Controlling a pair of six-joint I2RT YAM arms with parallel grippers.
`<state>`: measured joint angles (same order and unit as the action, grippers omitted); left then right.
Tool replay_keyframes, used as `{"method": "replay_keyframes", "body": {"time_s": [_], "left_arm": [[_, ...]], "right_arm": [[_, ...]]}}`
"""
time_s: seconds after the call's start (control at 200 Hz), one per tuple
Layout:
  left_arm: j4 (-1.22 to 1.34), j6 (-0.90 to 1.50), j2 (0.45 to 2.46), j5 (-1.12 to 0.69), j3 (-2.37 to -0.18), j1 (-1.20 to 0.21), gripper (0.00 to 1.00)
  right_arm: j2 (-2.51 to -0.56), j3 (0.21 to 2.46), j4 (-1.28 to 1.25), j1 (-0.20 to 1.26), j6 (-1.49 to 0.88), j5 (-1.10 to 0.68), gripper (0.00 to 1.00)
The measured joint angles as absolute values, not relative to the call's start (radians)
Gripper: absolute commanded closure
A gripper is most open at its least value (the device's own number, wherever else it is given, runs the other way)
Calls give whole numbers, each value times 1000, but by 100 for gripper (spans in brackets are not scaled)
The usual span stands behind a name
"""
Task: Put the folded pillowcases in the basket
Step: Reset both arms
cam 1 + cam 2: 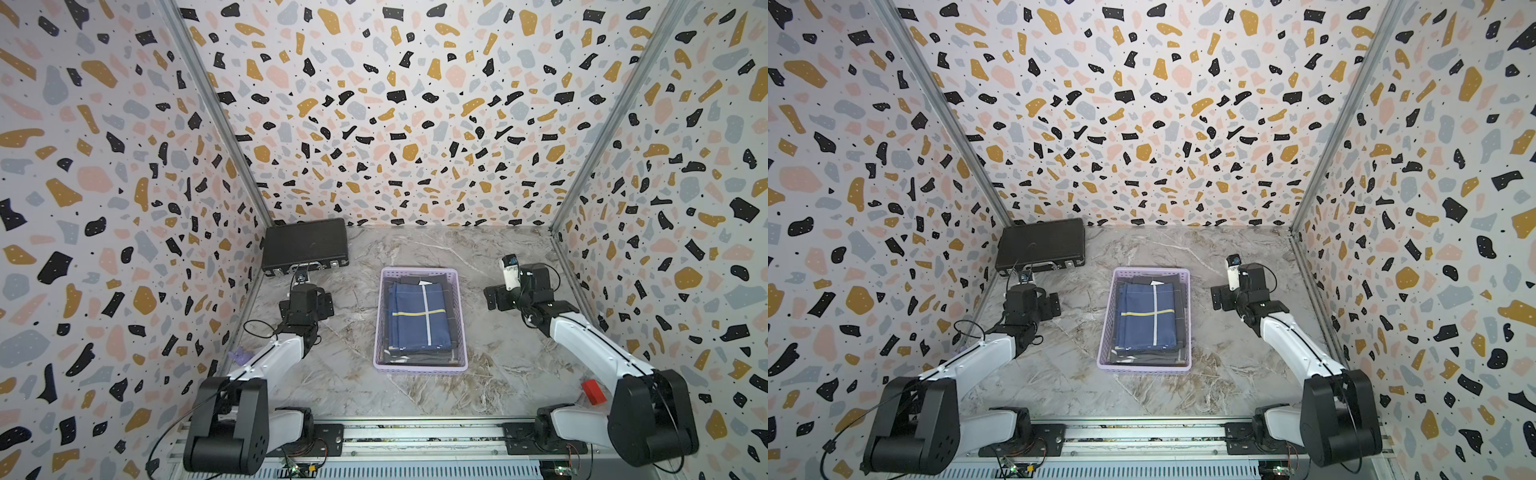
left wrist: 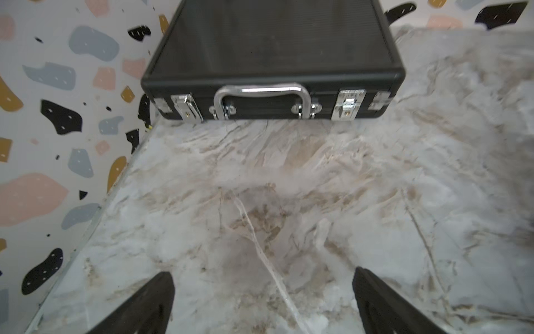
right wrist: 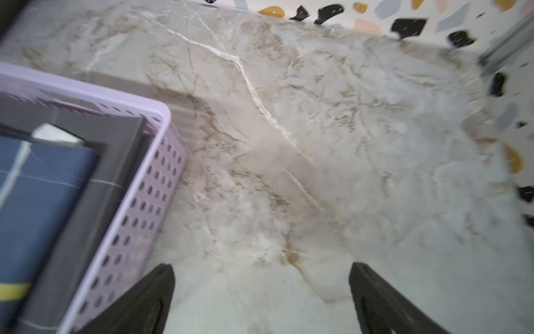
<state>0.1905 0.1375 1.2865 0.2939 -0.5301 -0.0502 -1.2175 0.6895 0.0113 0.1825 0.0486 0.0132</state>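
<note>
The folded pillowcase (image 1: 419, 316) is lying inside the basket (image 1: 419, 368) in both top views, resting on darker grey folded fabric (image 1: 419, 356) that is showing around its edges. The basket is sitting near the middle of the worktop (image 1: 490, 374), between the two arms.

The left claw (image 2: 263, 292) is standing wide with nothing between its dark fingers (image 2: 150, 300), hovering over bare worktop and facing a black hard case (image 2: 271, 57). That case is occupying the far left corner against the wall, well apart from the basket. The right claw (image 3: 261, 289) is also standing wide and holding nothing, hanging just beside the basket's right wall. A small red block (image 1: 593, 390) is peeking out beside the right arm at the near edge.

The basket is a shallow lilac plastic rectangle with perforated sides and rounded corners. The pillowcase is navy cloth crossed by a yellow band and a white stripe. The case is ribbed and matte, carrying a shiny metal handle (image 2: 261, 98) and latches. The worktop is showing a grey marble pattern with brown and white veins; the walls are wearing a terrazzo print.
</note>
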Motion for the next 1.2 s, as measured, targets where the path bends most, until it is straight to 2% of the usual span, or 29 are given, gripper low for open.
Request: {"method": "replay_keyframes", "body": {"time_s": [0.16, 0.305, 0.426, 0.701, 1.201], "left_arm": [[314, 133, 1353, 299, -511, -43, 0], [432, 118, 1355, 315, -440, -59, 0], [643, 84, 1382, 346, -343, -121, 0], [760, 61, 1419, 369, -299, -136, 0], [783, 9, 1418, 345, -299, -160, 0]], "right_arm": [[-1187, 463, -270, 124, 140, 57, 0], [-1332, 339, -561, 83, 117, 56, 0], [-1511, 258, -836, 78, 113, 46, 0], [-1528, 357, -861, 50, 63, 79, 0], [-1529, 360, -865, 46, 43, 99, 0]]}}
